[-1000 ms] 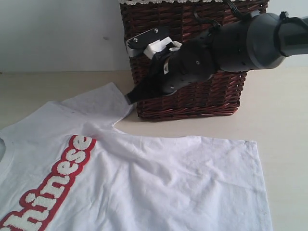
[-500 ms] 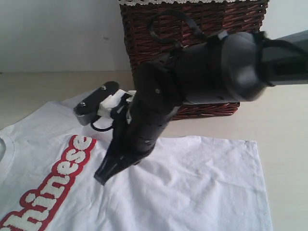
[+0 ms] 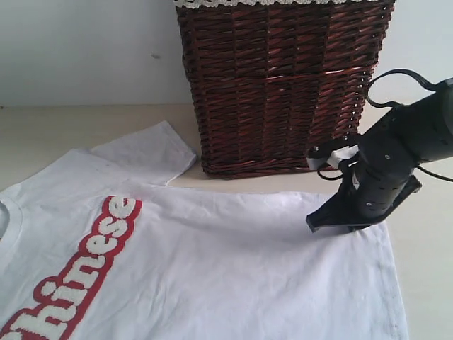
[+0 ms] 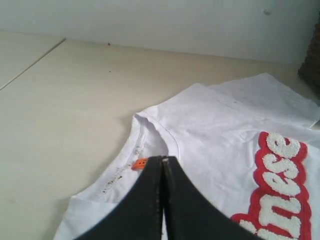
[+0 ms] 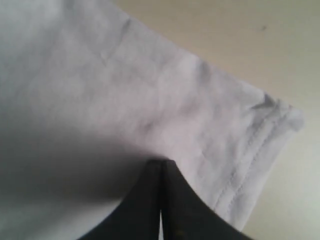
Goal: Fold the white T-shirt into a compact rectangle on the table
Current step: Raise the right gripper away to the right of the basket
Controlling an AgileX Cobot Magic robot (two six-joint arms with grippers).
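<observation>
In the exterior view the white T-shirt (image 3: 233,269) lies spread flat, front up, over the near part of the pale table (image 3: 85,134). Its red-outlined lettering (image 3: 78,276) runs along the near left, and one short sleeve (image 3: 145,152) reaches toward the far side, just beside the dark brown wicker basket (image 3: 276,85). The basket stands at the far middle of the table, and a strip of cream lace trim (image 3: 283,2) edges its top. On the right, the right gripper (image 3: 313,223) points down at the far right corner of the shirt with its jaws pressed together. Whether the tip touches the cloth cannot be told from here. In the left wrist view the left gripper (image 4: 163,164) has its black fingers shut tight against each other, pinching nothing. It hangs over the shirt's collar (image 4: 150,125), with the small orange tag (image 4: 140,163) just beside its tip and bare table beyond the neckline. In the right wrist view the right gripper's two fingers meet in a closed wedge close over the white fabric, near the stitched hem (image 5: 250,150) at the shirt's corner. No cloth shows between them.
</observation>
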